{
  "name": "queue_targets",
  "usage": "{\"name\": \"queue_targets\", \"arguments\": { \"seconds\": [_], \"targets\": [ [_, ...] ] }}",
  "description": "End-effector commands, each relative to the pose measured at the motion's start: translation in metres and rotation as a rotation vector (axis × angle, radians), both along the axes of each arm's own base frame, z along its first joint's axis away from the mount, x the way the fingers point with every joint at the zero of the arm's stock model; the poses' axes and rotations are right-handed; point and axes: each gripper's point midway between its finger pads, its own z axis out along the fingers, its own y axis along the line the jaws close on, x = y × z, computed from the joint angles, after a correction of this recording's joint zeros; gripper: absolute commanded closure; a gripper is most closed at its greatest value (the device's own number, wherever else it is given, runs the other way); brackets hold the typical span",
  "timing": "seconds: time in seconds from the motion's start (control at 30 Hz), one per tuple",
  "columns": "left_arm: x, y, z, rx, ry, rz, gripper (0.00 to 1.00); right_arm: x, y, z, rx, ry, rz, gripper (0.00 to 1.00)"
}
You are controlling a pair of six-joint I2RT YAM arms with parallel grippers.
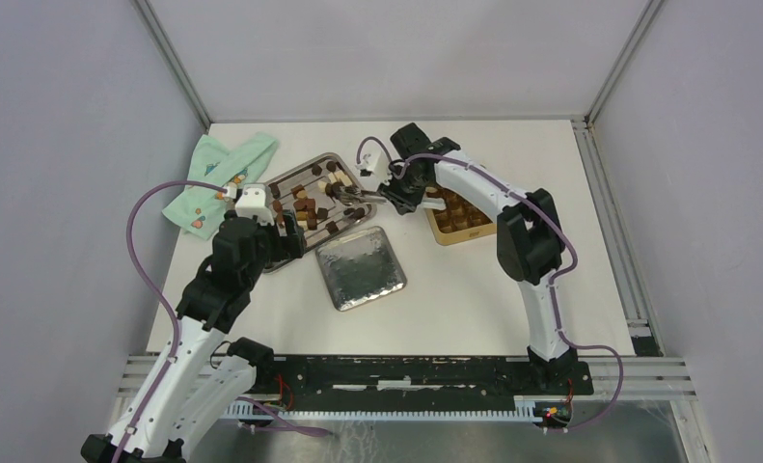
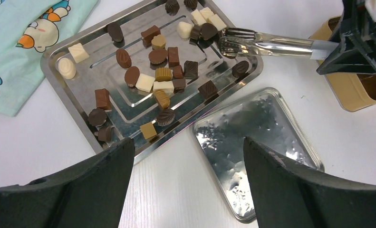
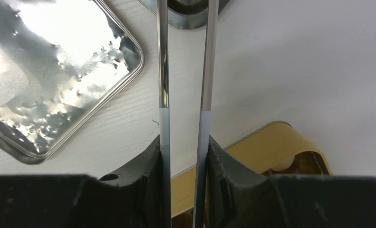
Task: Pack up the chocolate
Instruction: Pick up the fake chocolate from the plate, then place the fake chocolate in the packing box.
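Left gripper fingers fill the bottom of its wrist view, spread wide, nothing between them. It hangs over the near edge of the tray.
Chocolate: most loose on the tray, some already in the tin. Small pieces in dark brown, mid brown, caramel and cream-white. Shapes are mixed: squares, ovals, ridged cups, shell-like ones. Most sit mid-tray, with a few along the rim.
Right gripper is clamped on the tongs, blades pinched between its fingers with a slim gap between the blades.
Left wrist view only: tong tips sit at the tray's far right corner, beside a dark round piece and white squares. Can't tell if they grip anything.
Right wrist view only: the clamp on the blades, with the gold tin just under the gripper.
Top view: tin has a grid inside, contents unclear. Lid lies shiny side up between tray and tin, nearer the bases. Cloth is left of the tray
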Motion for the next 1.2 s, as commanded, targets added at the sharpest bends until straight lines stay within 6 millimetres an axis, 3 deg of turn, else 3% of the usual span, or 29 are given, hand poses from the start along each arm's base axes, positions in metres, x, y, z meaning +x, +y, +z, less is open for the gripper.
{"name": "queue_targets", "arguments": {
  "seconds": [0.0,0.17,0.3,0.53,0.7,0.8,1.17],
  "targets": [
    [0.004,0.003,0.014,0.026,-0.063,-0.008,0.11,-0.001,0.012,0.07,0.131,-0.104,0.014,0.84],
    [0.003,0.004,0.016,0.026,-0.069,-0.007,0.11,-0.015,-0.004,0.09,0.175,-0.124,0.014,0.85],
    [0.003,0.004,0.016,0.025,-0.07,-0.005,0.11,-0.019,-0.035,0.102,0.226,-0.14,-0.034,0.85],
    [0.003,0.003,0.014,0.026,-0.062,-0.009,0.11,-0.013,-0.131,0.1,0.318,-0.147,-0.23,0.85],
    [0.005,0.001,0.011,0.027,-0.052,-0.016,0.11,-0.016,-0.184,0.07,0.281,-0.14,-0.364,0.85],
    [0.005,0.0,0.009,0.028,-0.045,-0.025,0.11,-0.012,-0.2,0.063,0.268,-0.136,-0.413,0.85],
    [0.005,-0.001,0.01,0.025,-0.047,-0.028,0.11,-0.005,-0.218,0.044,0.215,-0.124,-0.49,0.82]
  ]
}}
